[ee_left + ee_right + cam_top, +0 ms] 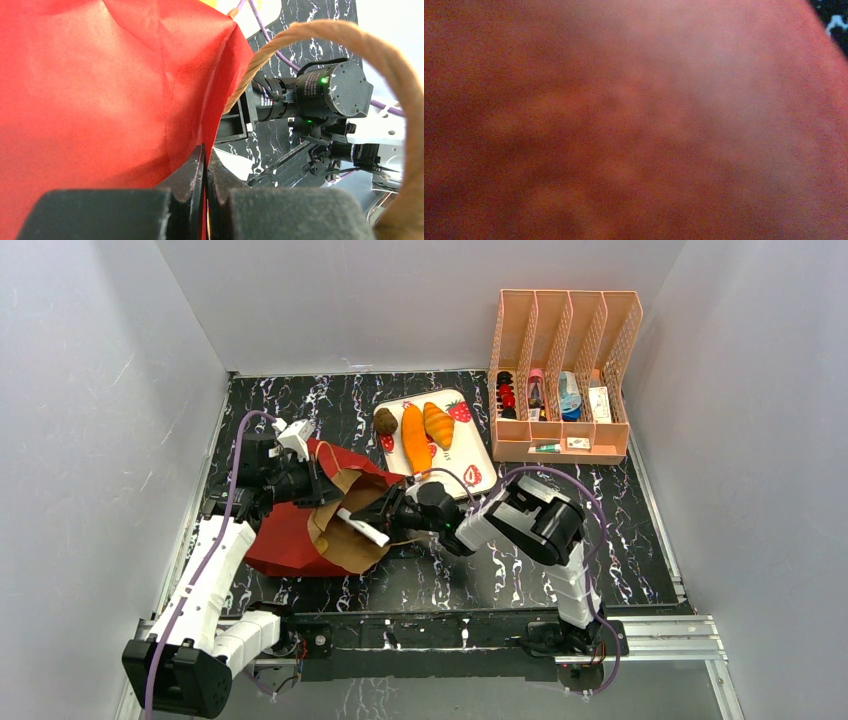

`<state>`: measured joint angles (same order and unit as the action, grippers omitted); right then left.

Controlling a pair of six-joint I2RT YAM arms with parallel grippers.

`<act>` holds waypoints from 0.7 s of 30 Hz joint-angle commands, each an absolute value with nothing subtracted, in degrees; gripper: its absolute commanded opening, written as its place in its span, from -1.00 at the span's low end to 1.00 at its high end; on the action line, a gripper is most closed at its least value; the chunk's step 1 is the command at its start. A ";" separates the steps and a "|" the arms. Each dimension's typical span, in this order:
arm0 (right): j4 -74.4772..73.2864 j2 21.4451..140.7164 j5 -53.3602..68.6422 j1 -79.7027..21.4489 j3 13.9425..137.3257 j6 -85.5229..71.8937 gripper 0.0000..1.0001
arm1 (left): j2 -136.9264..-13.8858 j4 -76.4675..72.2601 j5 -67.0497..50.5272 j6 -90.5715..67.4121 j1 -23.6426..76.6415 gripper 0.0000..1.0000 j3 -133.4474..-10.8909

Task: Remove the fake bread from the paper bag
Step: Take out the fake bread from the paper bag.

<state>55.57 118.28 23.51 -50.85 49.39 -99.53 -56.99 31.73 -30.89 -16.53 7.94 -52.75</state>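
- Closest to the lens, the left pincer (206,200) has its two black jaws pressed together on a fold of red paper at the edge of the paper bag (100,100).
- A twine handle (350,35) loops just right of that pincer.
- The bag lies on its side on the table (620,540). Its long axis runs from the red base, near the left arm, to the brown mouth facing the right pincer (372,518).
- The right pincer is at the mouth, part open. Its own camera shows only a red-brown blur, so any hold cannot be told.
- Beyond the right pincer, a strawberry-print tray (478,477) holds three breads: one dark roll (385,421), one baguette (416,439) and one croissant (438,424), both orange and lying lengthwise away from the arms.
- Right of the tray stands one peach rack (565,315) with four slots holding small items.
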 commanded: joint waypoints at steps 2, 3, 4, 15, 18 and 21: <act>58.09 118.75 25.45 -50.71 54.52 -99.62 -0.20 | -57.49 31.64 -35.29 -15.81 7.91 -1.00 -53.55; 57.17 118.84 25.63 -50.71 55.13 -99.01 -0.21 | -57.64 31.57 -35.38 -15.76 7.91 -1.00 -53.57; 56.45 119.09 25.91 -50.76 55.59 -98.79 -0.21 | -57.72 31.38 -35.49 -15.66 7.90 -1.00 -53.50; 57.11 124.02 28.18 -51.37 60.57 -100.50 -0.66 | -58.83 30.45 -36.89 -14.79 7.90 -1.00 -53.61; 58.42 124.94 28.49 -51.42 61.25 -101.44 -0.88 | -58.70 30.96 -36.83 -14.47 7.91 -1.00 -53.82; 58.98 124.92 28.56 -51.42 61.22 -101.55 -1.00 | -58.50 31.59 -36.28 -13.96 7.91 -1.00 -53.94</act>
<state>54.24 124.16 27.94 -50.89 58.81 -100.51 -59.57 30.59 -30.89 -14.13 7.57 -52.75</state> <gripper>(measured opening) 0.146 0.009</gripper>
